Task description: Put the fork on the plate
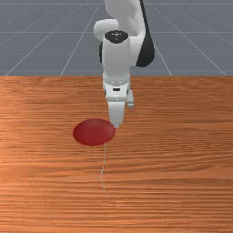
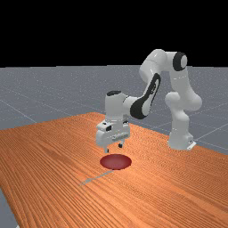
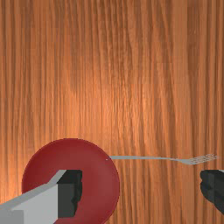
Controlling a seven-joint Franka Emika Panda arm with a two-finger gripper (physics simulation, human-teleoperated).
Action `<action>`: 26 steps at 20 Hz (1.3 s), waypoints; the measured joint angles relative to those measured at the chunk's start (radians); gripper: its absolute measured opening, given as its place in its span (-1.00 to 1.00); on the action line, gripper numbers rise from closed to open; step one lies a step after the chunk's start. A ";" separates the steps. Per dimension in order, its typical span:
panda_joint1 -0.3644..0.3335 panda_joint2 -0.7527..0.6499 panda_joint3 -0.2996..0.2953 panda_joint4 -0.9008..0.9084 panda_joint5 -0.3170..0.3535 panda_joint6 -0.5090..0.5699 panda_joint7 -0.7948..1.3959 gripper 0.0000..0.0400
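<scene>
Nearest the front camera lay the slender grey metal fork, flat on the table of orange-brown wood. Its tines were at the near end and its handle ran back to the round dark-red plate. Taking the plate as a clock with twelve toward the front view's top, the handle met the rim between four and five o'clock, and the fork stretched from there toward six. In the far view, read the same way, it left the rim near six and slanted off toward eight. Handle and rim met or slightly overlapped — I could not tell which — but nearly all of the fork was off the plate.

Above the plate hung the white two-finger gripper, pointing down, its tips clear of both plate and wood. It stood wide, with nothing held. In the wrist view one of its black-tipped fingers covered part of the plate, while the other stood near the tines — well apart from the first. In the front view its tips showed by the plate's edge, between two and three o'clock.

Farther out, the white and grey arm reached in from twelve o'clock in the front view; in the far view its base stood between two and three. Beyond the table spread a grey floor with pale lines.
</scene>
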 joint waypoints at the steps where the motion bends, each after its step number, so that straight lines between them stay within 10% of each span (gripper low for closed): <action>1: 0.000 0.000 0.000 0.000 0.000 0.000 0.000 0.25; 2: 0.000 0.000 0.000 0.000 0.000 0.000 0.000 -0.21; 4: 0.003 0.006 -0.005 0.009 0.006 -0.009 0.030 0.55; 6: 0.004 0.008 -0.006 0.012 0.008 -0.013 0.041 0.84; 8: 0.055 0.111 -0.071 0.162 0.042 -0.134 0.398 -0.31; 10: 0.090 0.181 -0.126 0.264 0.102 -0.248 0.742 -0.74; 14: 0.110 0.250 -0.192 0.374 0.241 -0.393 1.248 -0.96; 21: 0.100 0.342 -0.203 0.487 0.289 -0.411 1.384 -1.00; 23: 0.084 0.436 -0.198 0.629 0.299 -0.422 1.409 0.26; 26: 0.051 0.595 -0.195 0.861 0.308 -0.446 1.443 0.53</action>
